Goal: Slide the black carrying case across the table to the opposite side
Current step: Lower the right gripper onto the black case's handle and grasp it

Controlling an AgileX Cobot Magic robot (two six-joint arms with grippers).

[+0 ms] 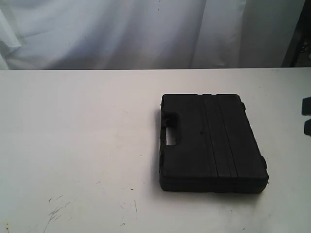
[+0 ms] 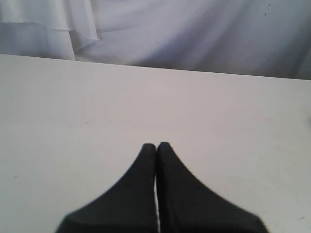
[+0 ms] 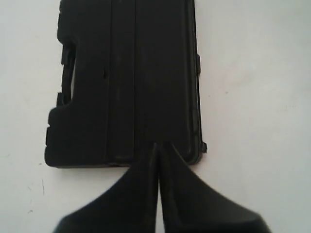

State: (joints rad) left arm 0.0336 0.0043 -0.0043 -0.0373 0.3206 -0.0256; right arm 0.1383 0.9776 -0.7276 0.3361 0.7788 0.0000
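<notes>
The black carrying case [image 1: 214, 141] lies flat on the white table [image 1: 73, 145], right of the middle, with its handle cut-out facing left. In the right wrist view the case [image 3: 126, 82] fills the space ahead. My right gripper [image 3: 156, 144] is shut, holds nothing, and its tips show over the case's near edge; contact cannot be told. My left gripper [image 2: 156, 144] is shut and empty over bare table [image 2: 73, 107], with no case in its view. Part of my right gripper shows in the exterior view.
A white curtain [image 1: 146, 29] hangs behind the table's far edge. Two small dark parts of my right gripper sit at the right border of the exterior view. Faint scuff marks [image 1: 56, 211] mark the near left of the tabletop.
</notes>
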